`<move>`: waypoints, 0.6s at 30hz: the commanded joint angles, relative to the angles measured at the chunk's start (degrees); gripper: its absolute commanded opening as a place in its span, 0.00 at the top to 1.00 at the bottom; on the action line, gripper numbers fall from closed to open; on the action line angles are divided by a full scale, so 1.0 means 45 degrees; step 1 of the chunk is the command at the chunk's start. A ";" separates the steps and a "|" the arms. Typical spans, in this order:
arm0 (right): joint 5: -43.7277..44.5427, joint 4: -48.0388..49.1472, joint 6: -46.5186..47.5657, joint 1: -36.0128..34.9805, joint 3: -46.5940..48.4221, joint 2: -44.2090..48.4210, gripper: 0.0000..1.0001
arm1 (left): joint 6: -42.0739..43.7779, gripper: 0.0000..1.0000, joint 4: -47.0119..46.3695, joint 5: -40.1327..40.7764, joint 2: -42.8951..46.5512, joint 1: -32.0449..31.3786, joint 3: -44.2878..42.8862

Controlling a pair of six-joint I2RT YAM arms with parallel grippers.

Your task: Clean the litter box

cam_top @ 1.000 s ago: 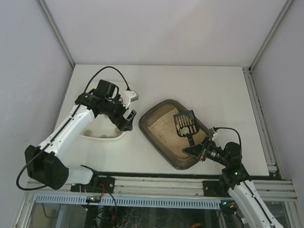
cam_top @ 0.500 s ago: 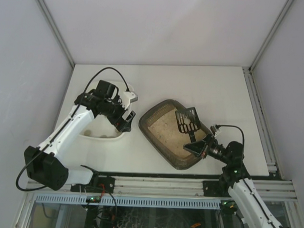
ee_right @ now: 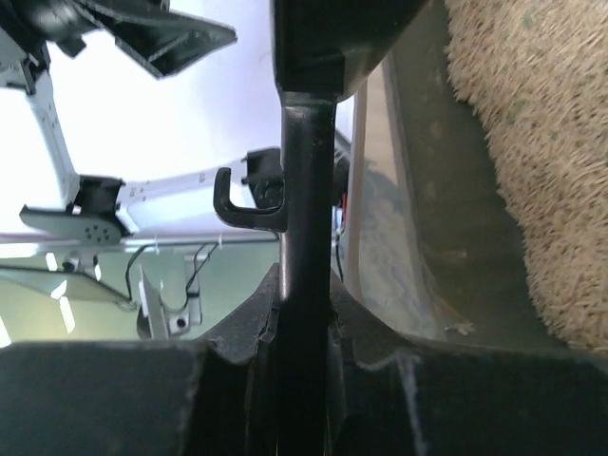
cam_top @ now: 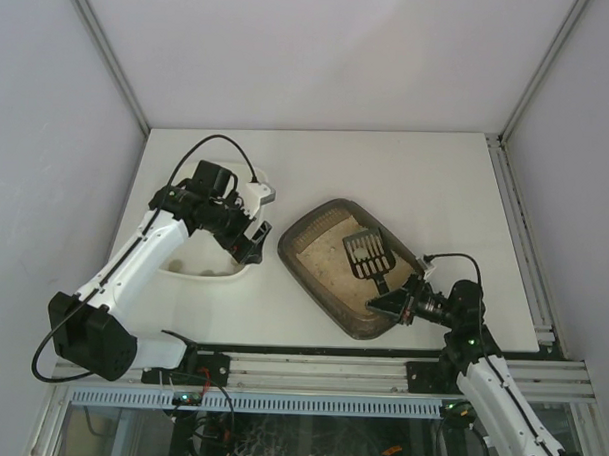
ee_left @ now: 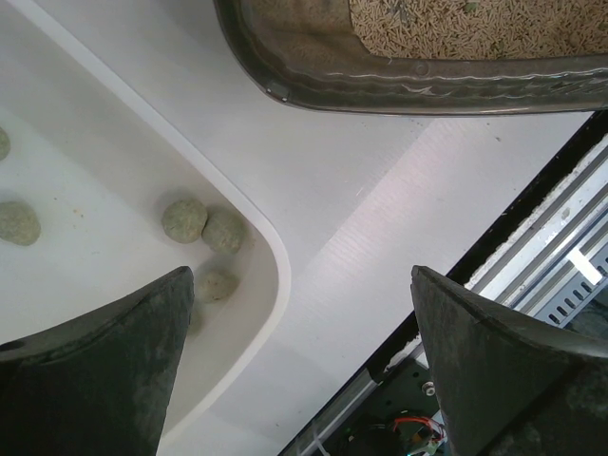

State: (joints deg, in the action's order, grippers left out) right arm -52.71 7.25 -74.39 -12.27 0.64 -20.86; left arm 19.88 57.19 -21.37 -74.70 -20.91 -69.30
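Observation:
The dark brown litter box (cam_top: 315,220) with pale sand lies at the table's middle; its rim also shows in the left wrist view (ee_left: 399,85) and its wall in the right wrist view (ee_right: 427,180). My right gripper (cam_top: 397,301) is shut on the handle of the black slotted scoop (cam_top: 368,254), whose head rests low over the sand. The handle (ee_right: 304,237) runs up between the jaws. My left gripper (cam_top: 252,241) is open and empty over the near right corner of the white tray (cam_top: 245,269), which holds several greenish clumps (ee_left: 185,218).
The table's front edge and the black and metal rail (cam_top: 310,363) run just below the litter box. The white tray's corner (ee_left: 271,256) lies close to the litter box. Enclosure walls stand on both sides.
The scoop head rose and tilted half a second ago, then tilted back above the sand. The right gripper shifted slightly left. The left arm barely moved.

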 commanded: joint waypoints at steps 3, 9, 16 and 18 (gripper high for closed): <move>-0.0034 0.0256 0.0568 0.0192 0.0060 0.0107 1.00 | -0.0314 0.00 -0.0127 -0.0197 0.0293 0.0038 -0.0192; -0.0545 0.2258 -0.0768 0.0533 -0.0451 -0.0176 1.00 | -0.0547 0.00 -0.0504 -0.0079 0.0280 0.0043 -0.0097; 0.0562 -0.1336 0.1652 -0.0143 0.0942 0.0247 1.00 | -0.0677 0.00 -0.0497 -0.0116 0.0190 0.0056 -0.0216; 0.1293 -0.1754 0.1995 -0.0696 0.1056 0.0453 1.00 | -0.0782 0.00 -0.0570 -0.0050 0.0150 0.0045 -0.0199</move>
State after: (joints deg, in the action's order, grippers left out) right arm -52.23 3.40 -70.83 -14.24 2.00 -20.84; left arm 17.91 56.42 -21.15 -74.70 -20.91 -69.30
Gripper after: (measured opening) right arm 0.140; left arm 0.998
